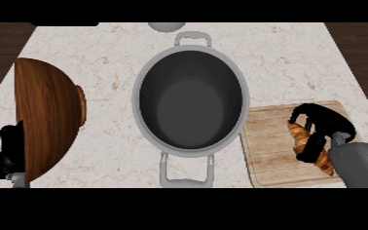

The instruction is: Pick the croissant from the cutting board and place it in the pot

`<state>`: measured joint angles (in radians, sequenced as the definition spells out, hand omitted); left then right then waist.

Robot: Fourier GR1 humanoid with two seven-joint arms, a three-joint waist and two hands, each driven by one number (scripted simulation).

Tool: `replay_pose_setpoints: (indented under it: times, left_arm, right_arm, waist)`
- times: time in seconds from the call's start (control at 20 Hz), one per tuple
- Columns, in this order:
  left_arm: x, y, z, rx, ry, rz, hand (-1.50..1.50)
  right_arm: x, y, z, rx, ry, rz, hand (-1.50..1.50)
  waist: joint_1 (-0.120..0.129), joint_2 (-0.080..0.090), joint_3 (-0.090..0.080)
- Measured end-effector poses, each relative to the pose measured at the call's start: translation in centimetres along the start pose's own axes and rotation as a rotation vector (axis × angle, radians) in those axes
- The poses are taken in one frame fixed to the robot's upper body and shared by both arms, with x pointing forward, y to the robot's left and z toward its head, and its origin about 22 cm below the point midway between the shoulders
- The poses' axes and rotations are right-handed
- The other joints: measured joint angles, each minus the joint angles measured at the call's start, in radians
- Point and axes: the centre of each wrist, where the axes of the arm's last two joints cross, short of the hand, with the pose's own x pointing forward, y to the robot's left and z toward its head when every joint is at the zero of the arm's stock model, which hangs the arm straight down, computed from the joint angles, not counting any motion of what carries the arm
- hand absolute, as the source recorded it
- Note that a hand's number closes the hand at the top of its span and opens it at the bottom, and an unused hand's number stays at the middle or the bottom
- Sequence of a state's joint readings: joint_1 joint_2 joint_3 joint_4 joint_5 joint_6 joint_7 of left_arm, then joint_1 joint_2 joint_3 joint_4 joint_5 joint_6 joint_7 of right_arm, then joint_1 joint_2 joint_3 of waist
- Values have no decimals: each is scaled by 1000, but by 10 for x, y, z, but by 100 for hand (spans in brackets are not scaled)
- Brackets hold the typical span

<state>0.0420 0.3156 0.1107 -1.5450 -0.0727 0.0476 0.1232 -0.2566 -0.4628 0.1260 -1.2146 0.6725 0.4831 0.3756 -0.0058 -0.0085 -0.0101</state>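
Pale marble counter [287, 63], dark wood at far corners. Grey pot [191, 102] centre. Big wooden bowl [43, 117] left. Cutting board [269, 146] right. Right hand [323, 126] curled round croissant [300, 135] on board. Left hand [10, 146] at left edge, fingers unclear. No writing.

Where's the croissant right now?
In the head view the croissant lies on the cutting board at the right, beside the pot, with the right robot hand curled round it.
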Motion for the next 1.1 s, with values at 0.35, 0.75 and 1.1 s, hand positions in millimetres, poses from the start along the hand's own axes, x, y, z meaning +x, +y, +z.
replay_pose_setpoints:
  times: [0.35,0.75,1.1]
  left_arm:
    - [7,-12,-5,-54,-16,-6,0]
    - [8,-5,-9,-19,7,-4,0]
    - [6,-6,-9,-23,8,-4,0]
  right_arm:
    - [185,65,57,-54,-521,254,150]
    - [261,114,175,-432,-740,329,150]
    - [269,116,242,-738,-802,164,150]
  waist:
    - [57,-13,1]
    - [29,-14,7]
    - [25,-5,8]
